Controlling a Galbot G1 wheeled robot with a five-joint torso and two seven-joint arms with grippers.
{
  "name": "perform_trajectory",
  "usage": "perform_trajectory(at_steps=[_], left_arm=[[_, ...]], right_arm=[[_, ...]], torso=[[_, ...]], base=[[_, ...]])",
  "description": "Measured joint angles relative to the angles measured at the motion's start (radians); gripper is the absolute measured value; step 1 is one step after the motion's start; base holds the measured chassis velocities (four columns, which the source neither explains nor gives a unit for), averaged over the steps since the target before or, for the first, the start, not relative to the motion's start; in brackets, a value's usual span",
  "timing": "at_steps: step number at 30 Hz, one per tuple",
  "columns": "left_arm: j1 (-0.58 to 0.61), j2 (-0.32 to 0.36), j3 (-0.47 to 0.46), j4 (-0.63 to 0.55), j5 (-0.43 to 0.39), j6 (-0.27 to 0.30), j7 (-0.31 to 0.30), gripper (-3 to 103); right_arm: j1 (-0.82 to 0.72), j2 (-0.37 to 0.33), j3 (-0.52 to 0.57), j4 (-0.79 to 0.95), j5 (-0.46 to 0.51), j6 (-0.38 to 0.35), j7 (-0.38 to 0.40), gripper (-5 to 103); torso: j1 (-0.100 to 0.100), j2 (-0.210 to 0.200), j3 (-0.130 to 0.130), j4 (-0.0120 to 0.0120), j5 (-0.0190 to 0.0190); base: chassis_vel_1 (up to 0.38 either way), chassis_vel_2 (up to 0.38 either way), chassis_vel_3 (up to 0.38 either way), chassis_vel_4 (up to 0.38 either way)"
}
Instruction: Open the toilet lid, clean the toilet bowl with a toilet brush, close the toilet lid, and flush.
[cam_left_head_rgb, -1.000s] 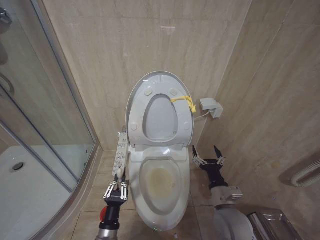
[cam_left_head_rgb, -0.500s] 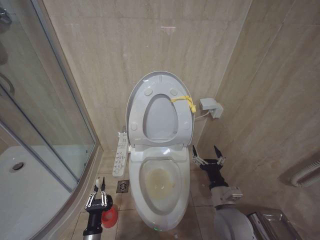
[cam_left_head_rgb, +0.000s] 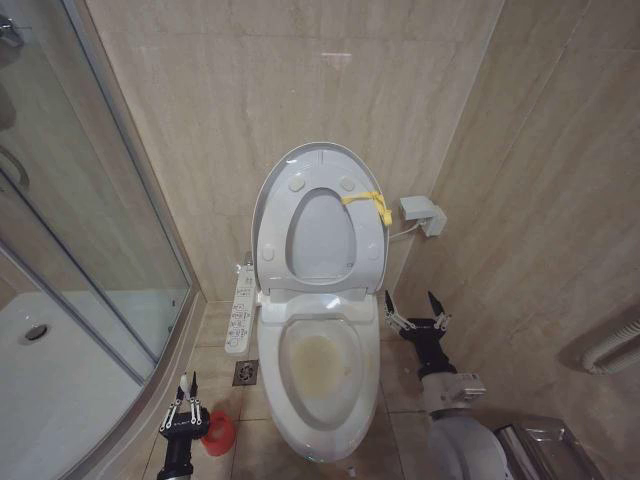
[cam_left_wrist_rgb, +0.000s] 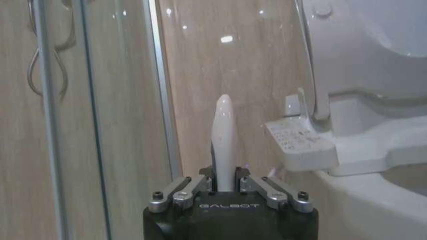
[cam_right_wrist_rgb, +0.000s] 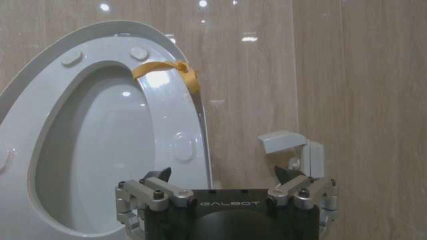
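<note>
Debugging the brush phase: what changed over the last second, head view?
The left claw pulled back from beside the toilet bowl toward the robot and the shower side, now down by the red holder cup. In the left wrist view it is shut on the toilet brush handle. Unchanged: the right claw open and parked right of the bowl, the toilet lid raised against the wall.

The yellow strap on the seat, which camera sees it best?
The right wrist view: the yellow strap looks big and close on the raised seat. The head view shows it smaller and farther off.
</note>
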Motion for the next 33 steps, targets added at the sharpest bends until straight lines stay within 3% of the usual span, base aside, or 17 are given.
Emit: perform_trajectory(at_steps=[33], left_arm=[[-0.233, -0.022, 0.113, 0.354, -0.113, 0.001, 0.085, 18]], right_arm=[[0.0, 0.0, 0.0, 0.0, 0.0, 0.0, 0.0, 100]], torso=[[0.0, 0.0, 0.0, -0.0002, 0.0003]], base=[[0.0, 0.0, 0.0, 0.0]])
